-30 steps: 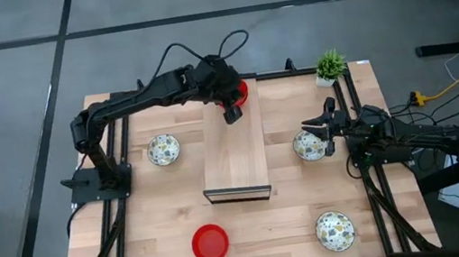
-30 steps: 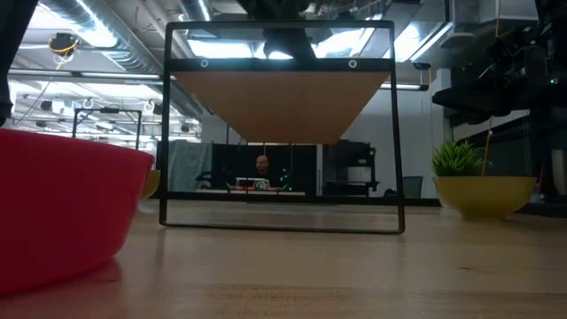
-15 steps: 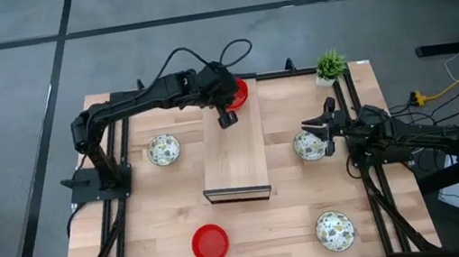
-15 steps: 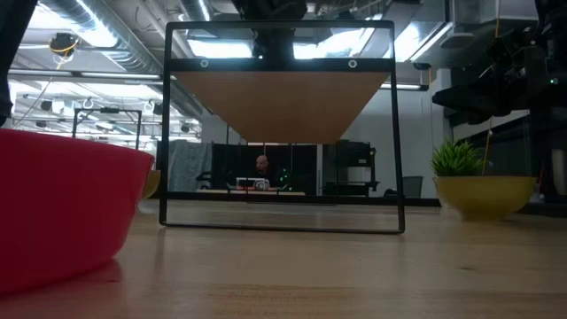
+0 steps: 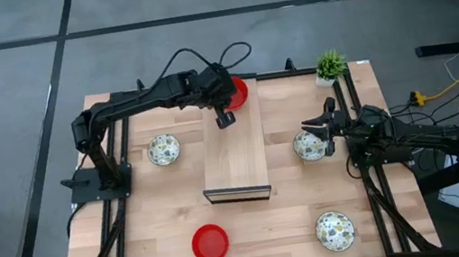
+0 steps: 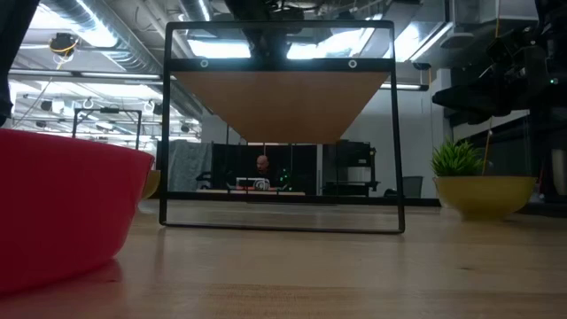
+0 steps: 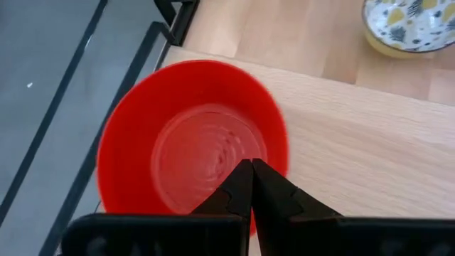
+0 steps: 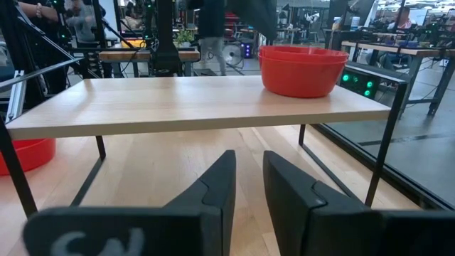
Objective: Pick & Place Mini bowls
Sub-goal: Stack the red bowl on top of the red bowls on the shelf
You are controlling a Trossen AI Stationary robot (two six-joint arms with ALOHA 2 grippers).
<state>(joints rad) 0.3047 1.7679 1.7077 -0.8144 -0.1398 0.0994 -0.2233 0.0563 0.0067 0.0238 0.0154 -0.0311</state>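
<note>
Two plain red bowls (image 8: 298, 67) sit stacked on the far end of a raised wooden platform (image 5: 235, 155); from above they show as one red bowl (image 5: 238, 92). My left gripper (image 5: 224, 118) hovers shut just beside this stack, over the platform, and its shut fingers (image 7: 250, 178) point at the red bowl (image 7: 192, 142). A third red bowl (image 5: 210, 243) rests on the table near the front edge. Patterned bowls lie at the left (image 5: 163, 149), the right (image 5: 309, 145) and the near right (image 5: 335, 229). My right gripper (image 5: 321, 131) waits narrowly open next to the right patterned bowl.
The platform stands on thin black metal legs (image 6: 165, 133) in the table's middle, with room beneath it. A small potted plant (image 5: 329, 65) stands at the far right corner. Black frame rails run along the table's left and right sides.
My left gripper has drawn back a little from the red bowls, toward the table's left and near edges, and has closed fully. More of the top red bowl shows now.
</note>
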